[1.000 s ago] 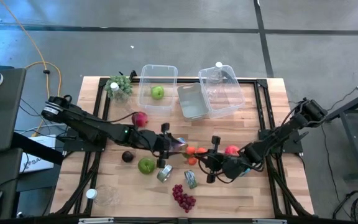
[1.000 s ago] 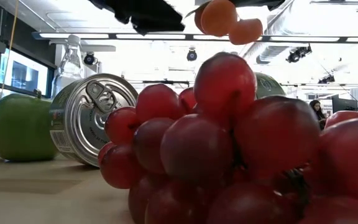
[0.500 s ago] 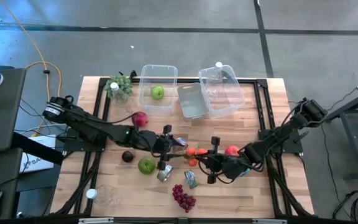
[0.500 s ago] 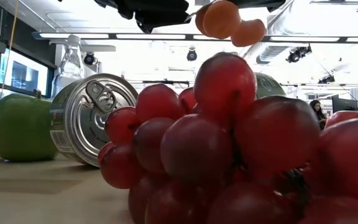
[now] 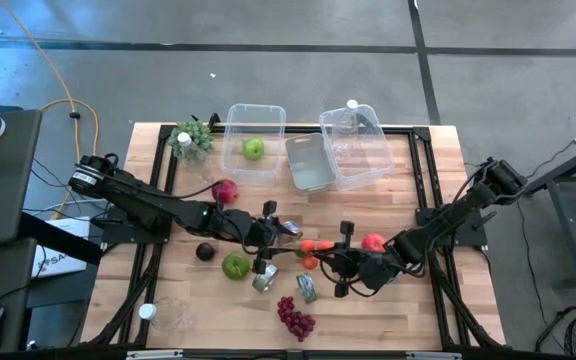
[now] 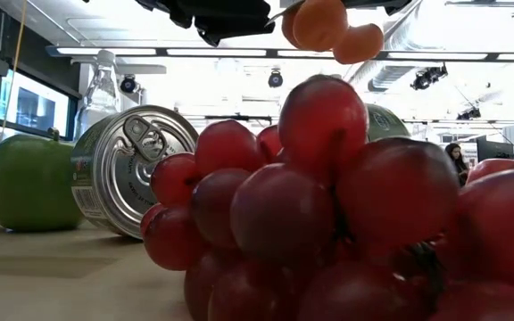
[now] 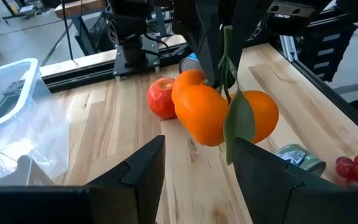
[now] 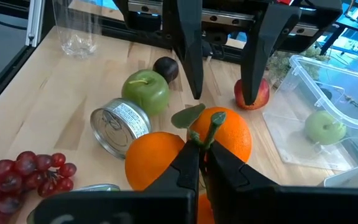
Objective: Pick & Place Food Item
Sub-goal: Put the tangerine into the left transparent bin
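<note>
I am working over the wooden worktop (image 5: 398,310), both arms reaching toward its middle. At the far edge two clear bins (image 5: 256,140) are standing side by side, the left one holding a green apple (image 5: 254,149). Near the middle, my right claw (image 8: 202,149) is pressed together on the green stem of the orange cluster (image 5: 310,246), holding the oranges up off the wood. My left claw (image 5: 280,229) is hanging just left of the oranges with its fingers (image 7: 143,168) spread and gripping nothing. A second green apple (image 5: 235,266), two tin cans (image 5: 264,280) and red grapes (image 5: 295,318) are lying nearer, and a red apple (image 5: 373,241) is sitting just right of the oranges.
</note>
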